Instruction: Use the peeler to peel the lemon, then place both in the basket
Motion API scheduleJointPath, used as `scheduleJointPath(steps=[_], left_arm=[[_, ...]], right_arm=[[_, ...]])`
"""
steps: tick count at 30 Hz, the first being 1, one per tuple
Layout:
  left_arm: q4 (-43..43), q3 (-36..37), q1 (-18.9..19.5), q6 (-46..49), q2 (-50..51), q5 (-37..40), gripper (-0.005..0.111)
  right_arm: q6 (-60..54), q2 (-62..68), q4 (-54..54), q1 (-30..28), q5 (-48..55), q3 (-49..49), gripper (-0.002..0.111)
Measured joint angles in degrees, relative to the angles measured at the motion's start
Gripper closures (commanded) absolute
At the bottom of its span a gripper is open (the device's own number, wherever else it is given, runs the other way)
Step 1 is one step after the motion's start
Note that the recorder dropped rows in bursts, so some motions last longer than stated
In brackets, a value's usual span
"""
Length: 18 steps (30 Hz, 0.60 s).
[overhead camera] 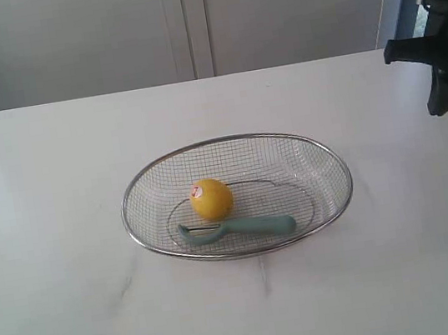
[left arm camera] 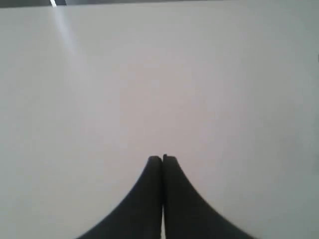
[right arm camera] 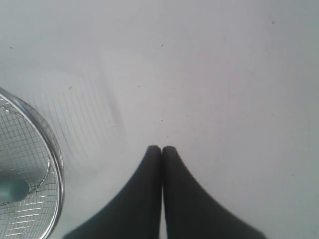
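Observation:
The silver wire basket [overhead camera: 327,152] stands in the middle of the white table. Inside it lies the yellow lemon [overhead camera: 212,200], its red-and-white sticker facing up. The pale teal peeler [overhead camera: 254,227] lies in the basket just in front of the lemon, blade head to the left. My right gripper [right arm camera: 161,147] is shut and empty over bare table beside the basket's rim [right arm camera: 56,154]; the peeler's handle end [right arm camera: 12,190] shows through the mesh. My left gripper [left arm camera: 162,158] is shut and empty over plain table, with no task object in its view.
Part of the black right arm [overhead camera: 444,59] hangs at the right edge of the exterior view, well away from the basket. A grey cabinet wall [overhead camera: 185,21] runs behind the table's far edge.

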Motion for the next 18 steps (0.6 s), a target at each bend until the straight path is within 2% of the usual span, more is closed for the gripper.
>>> scheduleJointPath(steps=[5, 8, 18], left_arm=[[0.0, 8.2, 0.1, 0.0, 0.0, -2.8, 0.107], [0.1, 8.8, 0.1, 0.0, 0.0, -5.5, 0.107], [0.1, 8.9, 0.1, 0.0, 0.0, -6.3, 0.107]], right_arm=[[0.0, 0.0, 0.0, 0.0, 0.0, 0.0, 0.108], [0.0, 0.0, 0.0, 0.0, 0.0, 0.0, 0.108], [0.0, 0.0, 0.0, 0.0, -0.1, 0.0, 0.108]])
